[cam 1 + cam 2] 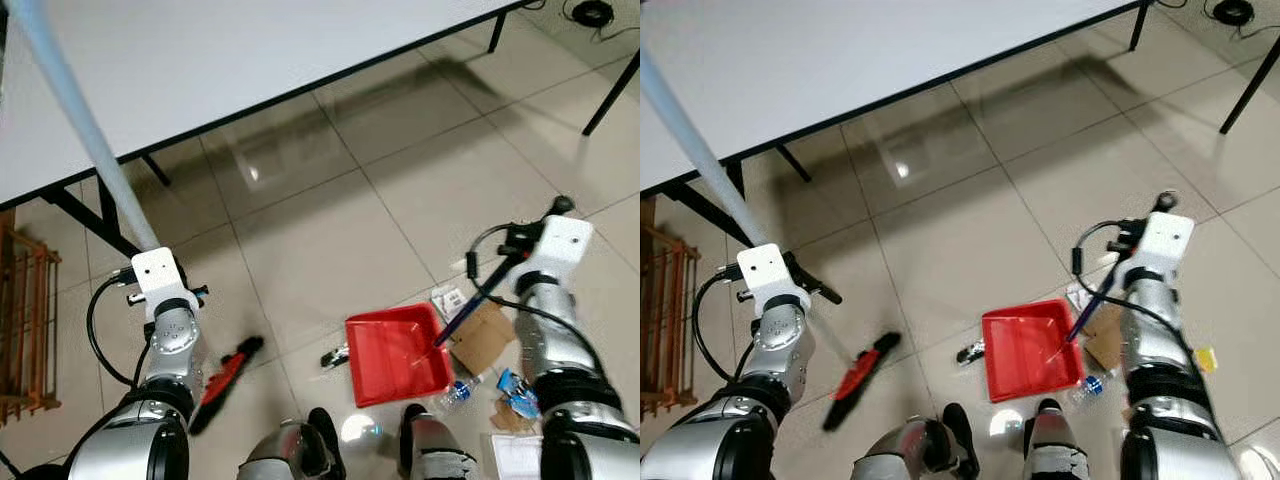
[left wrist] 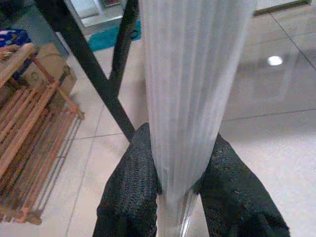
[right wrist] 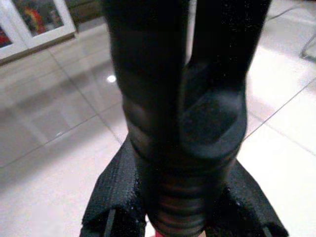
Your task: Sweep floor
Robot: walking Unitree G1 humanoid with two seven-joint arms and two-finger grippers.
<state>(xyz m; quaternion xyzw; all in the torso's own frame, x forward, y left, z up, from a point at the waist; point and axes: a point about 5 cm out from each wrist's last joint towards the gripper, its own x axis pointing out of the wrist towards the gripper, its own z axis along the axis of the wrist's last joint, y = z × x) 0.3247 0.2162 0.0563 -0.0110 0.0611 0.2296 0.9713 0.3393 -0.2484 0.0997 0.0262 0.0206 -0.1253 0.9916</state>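
You see the broom with the long pale blue ribbed handle [image 1: 80,130] held by the left gripper [image 2: 180,192]; its two black fingers [image 2: 131,197] are clenched on the shaft from both sides. The handle rises toward 11 o'clock across the white table top with black edge [image 1: 250,50]. The red and black broom head [image 1: 225,375] rests on the beige tiled floor [image 1: 320,220], at about 7 o'clock from the middle of the head view, just beside the left arm.

The red square plastic dustpan [image 1: 395,355] lies flat on the floor at 5 o'clock. Its dark handle [image 1: 475,305] goes up toward 1 o'clock into the right gripper [image 3: 177,217], which is closed around it.

Just beside the dustpan, at its 3 o'clock, you find a piece of brown cardboard [image 1: 485,340], a small plastic bottle [image 1: 455,392] and a blue wrapper [image 1: 517,390]. At 9 o'clock a wooden slatted rack [image 1: 25,330] stands near the table's black legs [image 1: 100,215].
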